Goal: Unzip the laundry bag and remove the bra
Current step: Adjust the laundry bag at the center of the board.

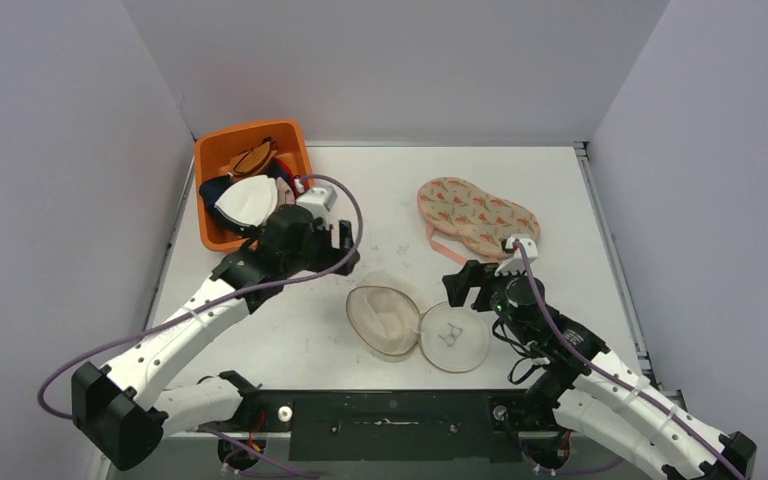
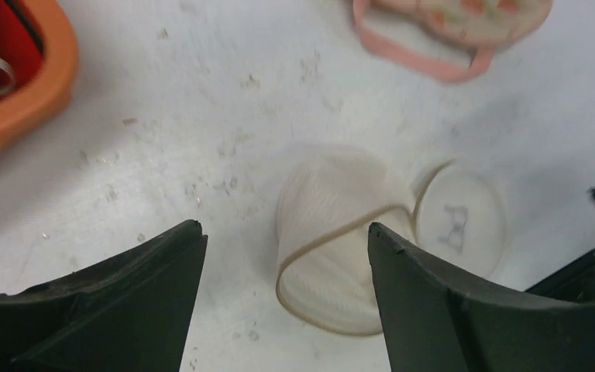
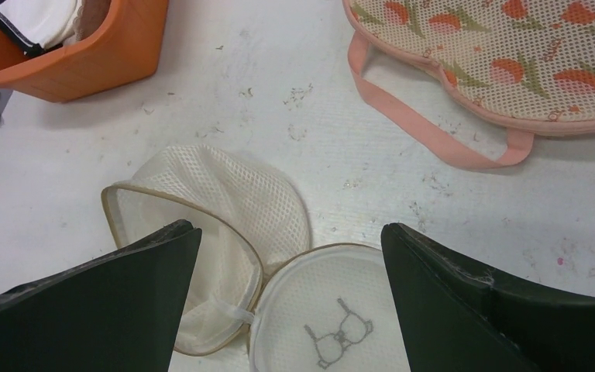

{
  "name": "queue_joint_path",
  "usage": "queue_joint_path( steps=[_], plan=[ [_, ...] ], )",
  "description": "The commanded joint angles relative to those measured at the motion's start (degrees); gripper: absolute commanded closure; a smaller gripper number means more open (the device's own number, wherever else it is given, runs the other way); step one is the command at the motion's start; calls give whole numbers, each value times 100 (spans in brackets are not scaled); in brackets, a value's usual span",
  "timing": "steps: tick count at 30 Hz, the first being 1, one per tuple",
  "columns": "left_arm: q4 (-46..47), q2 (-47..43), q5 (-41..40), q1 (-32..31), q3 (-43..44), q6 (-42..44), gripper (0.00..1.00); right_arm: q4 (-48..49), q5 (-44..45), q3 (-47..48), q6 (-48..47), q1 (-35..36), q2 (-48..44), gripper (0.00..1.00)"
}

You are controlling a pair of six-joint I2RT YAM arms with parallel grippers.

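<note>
The white mesh laundry bag lies unzipped on the table, folded out like a clamshell. Its domed half is on the left and its flat lid, printed with a small bra drawing, is on the right. The left fingers are spread wide and hold nothing, and the bag shows in the gap between them, a little beyond the tips. The right fingers are spread too and also empty, hanging above the bag with the hinge of the two halves between them. The domed half looks empty, though its mesh hides the bottom. A white padded cup that is probably the bra lies in the orange bin, just behind the left fingers in the overhead view. If so, the job is nearly done and the main risks come from the arms pulling away. A finger that dips could catch the light mesh and drag the bag across the table. A wide sweep by the left arm could knock the bin and spill the clothes. The flowered bag lies just beyond the right fingers, and its pink strap could snag a fingertip. If the cup is not the bra, stopping now would leave the task unfinished.
</note>
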Motion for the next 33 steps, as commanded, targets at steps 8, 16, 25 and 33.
queue_joint_path(
  steps=[8,16,25,33],
  plan=[
    [-1117,1238,-375,-940,182,865,4,322,-172,-349,280,23,-328,9],
    [-711,2092,-717,-1060,268,796,16,130,-181,-445,307,24,-572,9],
    [-255,2612,-567,-1065,366,601,67,-11,-219,-566,293,24,-744,8],
    [295,2160,-635,-1068,-208,364,62,-47,-300,-630,354,23,-1009,10]
  ],
)
